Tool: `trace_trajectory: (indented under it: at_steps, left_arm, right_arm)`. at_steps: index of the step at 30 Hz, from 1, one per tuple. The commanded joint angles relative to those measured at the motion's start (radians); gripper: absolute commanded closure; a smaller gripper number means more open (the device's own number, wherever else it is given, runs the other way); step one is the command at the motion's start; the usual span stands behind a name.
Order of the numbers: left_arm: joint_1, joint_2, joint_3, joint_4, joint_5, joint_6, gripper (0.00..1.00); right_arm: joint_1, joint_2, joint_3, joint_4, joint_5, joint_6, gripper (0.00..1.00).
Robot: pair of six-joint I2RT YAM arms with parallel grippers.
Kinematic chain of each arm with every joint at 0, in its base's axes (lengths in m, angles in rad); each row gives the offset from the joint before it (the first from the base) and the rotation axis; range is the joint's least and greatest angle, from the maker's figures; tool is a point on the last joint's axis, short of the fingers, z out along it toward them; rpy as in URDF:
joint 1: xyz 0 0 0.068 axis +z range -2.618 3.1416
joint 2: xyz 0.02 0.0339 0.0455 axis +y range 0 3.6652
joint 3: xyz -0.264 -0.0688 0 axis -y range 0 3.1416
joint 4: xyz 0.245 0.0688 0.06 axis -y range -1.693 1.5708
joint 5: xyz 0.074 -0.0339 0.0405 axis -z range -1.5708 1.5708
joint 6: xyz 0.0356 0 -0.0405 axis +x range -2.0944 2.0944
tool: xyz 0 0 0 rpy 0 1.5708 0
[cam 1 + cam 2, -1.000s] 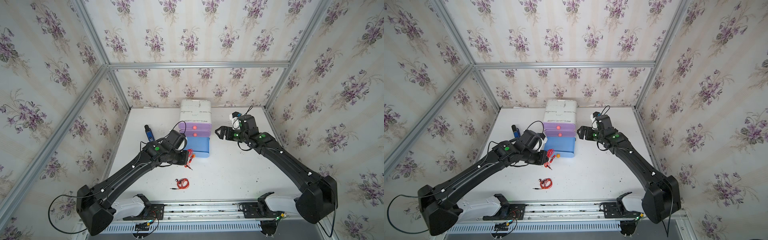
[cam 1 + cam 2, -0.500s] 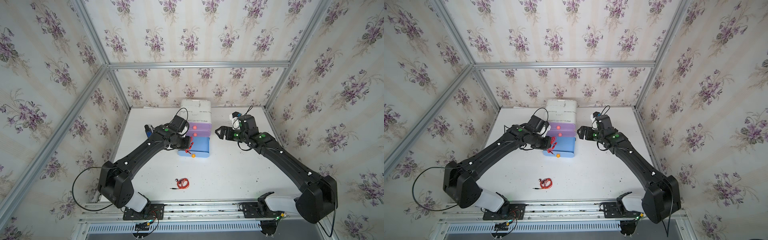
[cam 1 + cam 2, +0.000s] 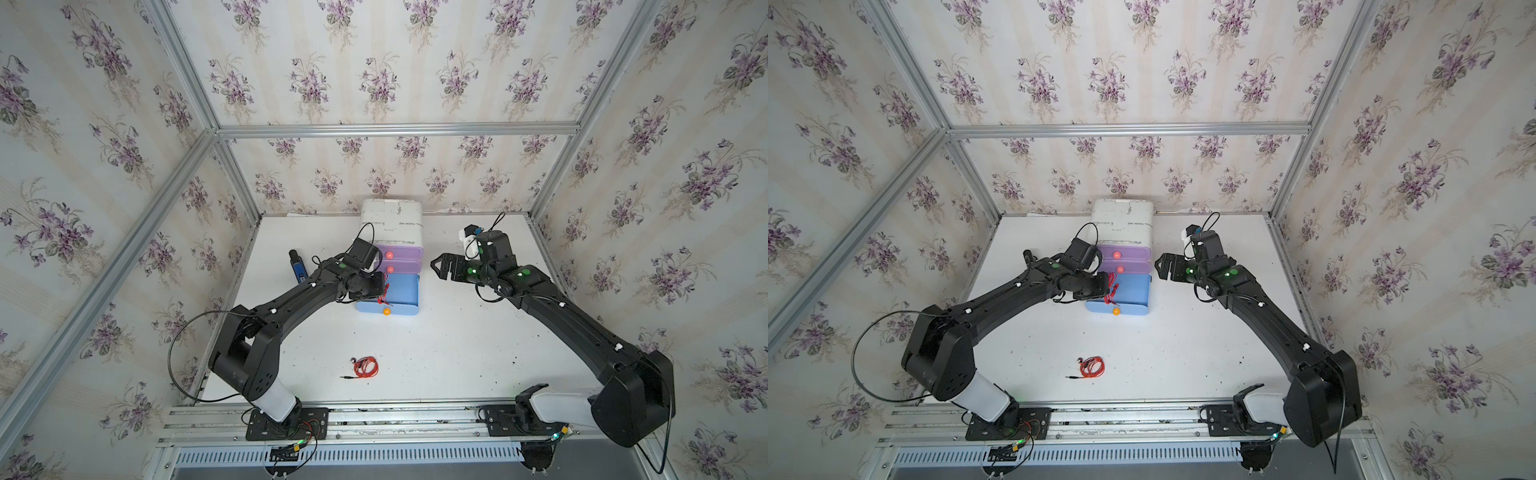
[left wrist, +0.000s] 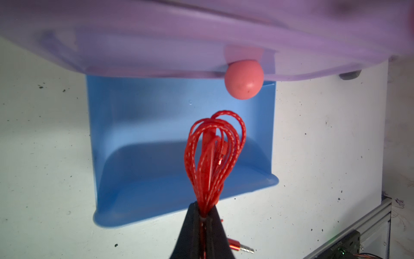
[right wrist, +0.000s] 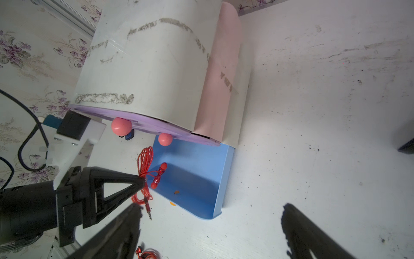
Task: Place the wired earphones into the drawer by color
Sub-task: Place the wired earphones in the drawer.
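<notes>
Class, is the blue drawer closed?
No, the blue drawer is pulled out from under the purple drawers, its inside open to view.

Moved the left gripper [image 5: 141,180] and its earphones [image 3: 384,291] from just off the near left corner of the drawer [image 3: 405,291], a bit farther. Now at its left wall, buds over the inside. Pulled the big joint of the left arm [image 3: 249,357] in from the near left corner, closer to the middle. Uncovered the orange knob [image 3: 387,311].

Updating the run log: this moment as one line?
left gripper: shut on red earphones, at edge of open blue drawer | right gripper: open, empty | second red earphones: on table
</notes>
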Motion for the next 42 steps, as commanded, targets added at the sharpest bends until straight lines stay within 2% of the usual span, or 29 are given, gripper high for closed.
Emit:
trace_trajectory:
  at_steps: [1, 16, 20, 23, 25, 30, 39, 40, 42]
  left_arm:
    - [0.003, 0.022, 0.001, 0.056, -0.049, -0.036, 0.95]
    - [0.009, 0.095, -0.053, 0.139, -0.103, -0.107, 0.95]
    - [0.010, 0.110, -0.057, 0.144, -0.106, -0.125, 0.91]
    - [0.010, 0.114, -0.064, 0.152, -0.112, -0.132, 0.85]
    - [0.010, 0.117, -0.063, 0.155, -0.111, -0.134, 0.76]
    - [0.010, 0.116, -0.062, 0.156, -0.109, -0.136, 0.58]
    - [0.009, 0.003, -0.060, 0.111, -0.082, -0.117, 0.46]
    - [0.008, -0.018, -0.061, 0.094, -0.075, -0.109, 0.39]
    - [0.002, -0.061, -0.074, 0.064, -0.063, -0.087, 0.36]
  right_arm:
    - [-0.001, -0.006, -0.010, -0.007, 0.007, -0.009, 0.00]
    - [-0.001, -0.005, -0.019, -0.009, 0.006, -0.010, 0.00]
    - [0.000, -0.003, -0.020, -0.008, 0.007, -0.007, 0.00]
    - [-0.001, -0.005, -0.020, -0.010, 0.007, -0.007, 0.00]
    - [0.001, -0.006, -0.020, -0.014, 0.009, -0.010, 0.00]
    - [0.000, -0.010, -0.020, -0.017, 0.011, -0.010, 0.00]
    - [-0.001, -0.019, -0.019, -0.019, 0.012, -0.010, 0.00]
    - [0.000, -0.020, -0.018, -0.018, 0.013, -0.010, 0.00]
    - [-0.001, -0.019, -0.015, -0.016, 0.013, -0.009, 0.00]
